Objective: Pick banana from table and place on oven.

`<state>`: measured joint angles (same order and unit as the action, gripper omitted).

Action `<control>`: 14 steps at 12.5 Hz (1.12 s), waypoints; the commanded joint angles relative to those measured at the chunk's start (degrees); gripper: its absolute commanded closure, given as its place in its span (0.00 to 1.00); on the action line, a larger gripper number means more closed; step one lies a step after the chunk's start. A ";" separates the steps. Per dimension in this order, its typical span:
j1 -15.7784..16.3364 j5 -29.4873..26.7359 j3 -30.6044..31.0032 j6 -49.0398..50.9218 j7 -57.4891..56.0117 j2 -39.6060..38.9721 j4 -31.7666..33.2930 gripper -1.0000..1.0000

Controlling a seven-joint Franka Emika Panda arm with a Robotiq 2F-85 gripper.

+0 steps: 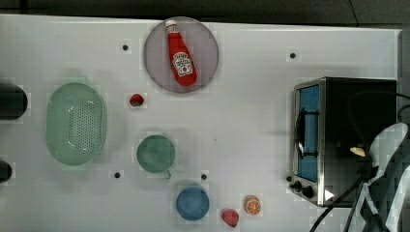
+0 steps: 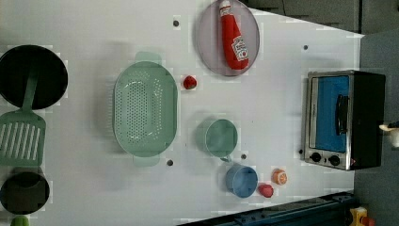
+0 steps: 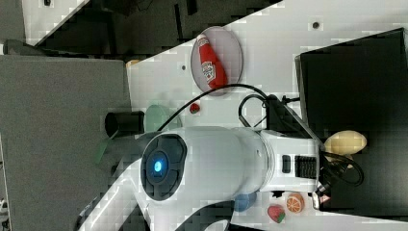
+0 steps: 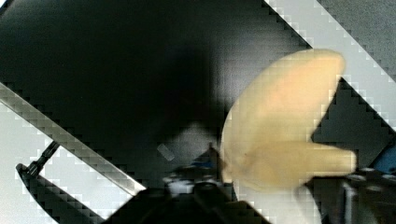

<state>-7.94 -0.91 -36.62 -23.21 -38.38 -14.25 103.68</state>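
Evidently light and smooth, the banana (image 3: 344,142) lies on the oven (image 3: 358,82) at the right view's right. Mid-length gives the surest hold. Whether the pincer (image 4: 280,193) is spread cannot be told.

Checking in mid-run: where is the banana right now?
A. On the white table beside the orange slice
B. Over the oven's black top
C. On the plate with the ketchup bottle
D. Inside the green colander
B. The right view shows the pale banana against the oven's black top at the end of the arm, and the top view shows it there too.
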 commanded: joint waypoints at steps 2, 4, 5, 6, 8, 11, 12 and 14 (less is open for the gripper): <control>2.12 -0.20 1.93 -0.20 -3.18 1.22 -1.14 0.00; 3.04 0.07 3.51 -0.17 -3.14 2.23 -1.68 0.00; 3.77 0.07 4.34 -0.17 -2.47 3.30 -2.44 0.00; 4.65 0.07 5.36 0.01 -0.18 4.76 -3.48 0.00; 6.59 0.17 7.68 3.09 7.42 8.99 -4.39 0.00; 8.73 0.13 12.81 18.30 22.26 16.19 -4.31 0.00; 9.17 0.13 15.13 21.51 29.18 18.53 -4.30 0.00; 9.57 0.15 20.49 24.06 39.78 22.49 -4.14 0.00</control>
<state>-0.53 -0.73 -17.12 0.40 -11.16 7.73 100.66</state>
